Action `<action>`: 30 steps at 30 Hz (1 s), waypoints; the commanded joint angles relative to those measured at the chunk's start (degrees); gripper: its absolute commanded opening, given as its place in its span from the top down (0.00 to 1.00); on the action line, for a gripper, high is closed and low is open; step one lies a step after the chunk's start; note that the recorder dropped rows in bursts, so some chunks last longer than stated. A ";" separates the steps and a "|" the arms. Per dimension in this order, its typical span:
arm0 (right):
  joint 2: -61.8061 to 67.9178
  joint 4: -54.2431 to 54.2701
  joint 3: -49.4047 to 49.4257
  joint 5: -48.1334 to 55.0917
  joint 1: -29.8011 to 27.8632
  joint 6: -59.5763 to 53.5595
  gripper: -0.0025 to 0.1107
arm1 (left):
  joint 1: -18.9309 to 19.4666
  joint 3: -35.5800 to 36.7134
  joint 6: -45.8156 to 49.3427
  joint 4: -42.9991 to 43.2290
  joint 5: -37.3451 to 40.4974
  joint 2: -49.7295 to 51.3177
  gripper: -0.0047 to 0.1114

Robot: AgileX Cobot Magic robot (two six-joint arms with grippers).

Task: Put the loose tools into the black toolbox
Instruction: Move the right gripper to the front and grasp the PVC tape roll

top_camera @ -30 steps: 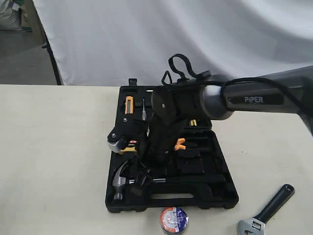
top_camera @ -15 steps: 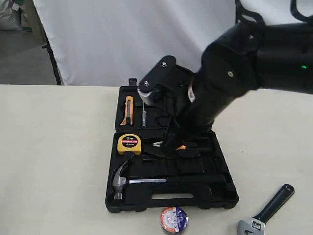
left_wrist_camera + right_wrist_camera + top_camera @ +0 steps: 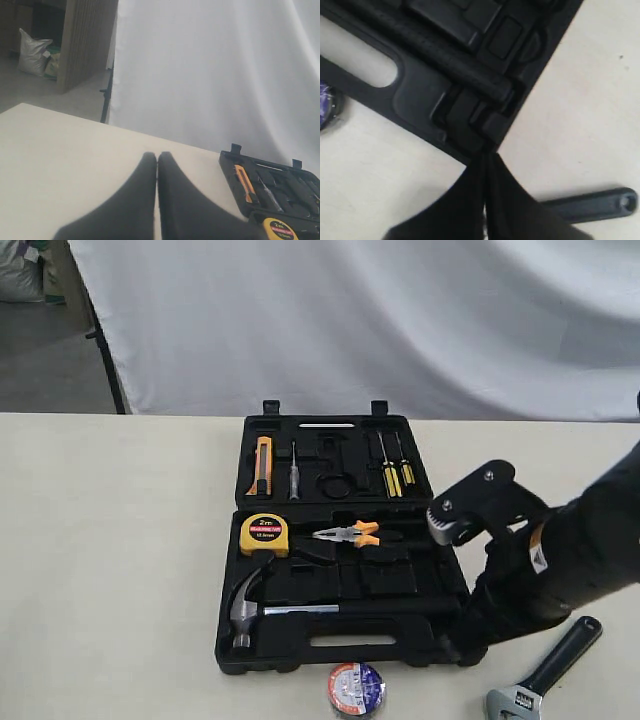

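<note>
The black toolbox (image 3: 400, 645) lies open mid-table. The claw hammer (image 3: 245, 610) rests in its front recess. The small tape roll (image 3: 357, 688) sits on the table just in front of the case. The adjustable wrench (image 3: 545, 675) lies loose at the front right. My right gripper (image 3: 465, 648) is shut and empty, above the case's front right corner. In the right wrist view its tips (image 3: 487, 157) are well above the toolbox (image 3: 420, 95) corner, with the wrench handle (image 3: 590, 205) beside them and the tape roll (image 3: 326, 107) at the edge. My left gripper (image 3: 157, 156) is shut and empty over bare table.
Inside the case sit a yellow tape measure (image 3: 264, 534), orange-handled pliers (image 3: 348, 534), an orange knife (image 3: 262, 464) and screwdrivers (image 3: 392, 472). A white curtain (image 3: 350, 320) hangs behind the table. The left wrist view catches the toolbox (image 3: 232, 167) far corner.
My right arm has lifted off the hammer in the toolbox and swung right to the case's front right corner. The hammer stays in its recess.
</note>
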 commanded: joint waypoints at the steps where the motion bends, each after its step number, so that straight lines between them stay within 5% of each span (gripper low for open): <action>1: -0.27 3.01 3.95 -11.73 3.51 1.06 0.96 | 1.45 -0.15 -0.27 0.25 -0.41 -0.18 0.95; 10: 2.50 3.12 3.93 -14.13 13.16 8.25 0.32 | 1.45 -0.15 -0.27 0.25 -0.41 -0.18 0.95; 16: 6.45 3.12 3.93 -15.08 19.08 9.82 0.30 | 1.45 -0.15 -0.27 0.25 -0.41 -0.18 0.95; 30: 14.97 2.99 3.93 -22.50 19.20 20.32 0.30 | 1.45 -0.15 -0.27 0.25 -0.41 -0.18 0.95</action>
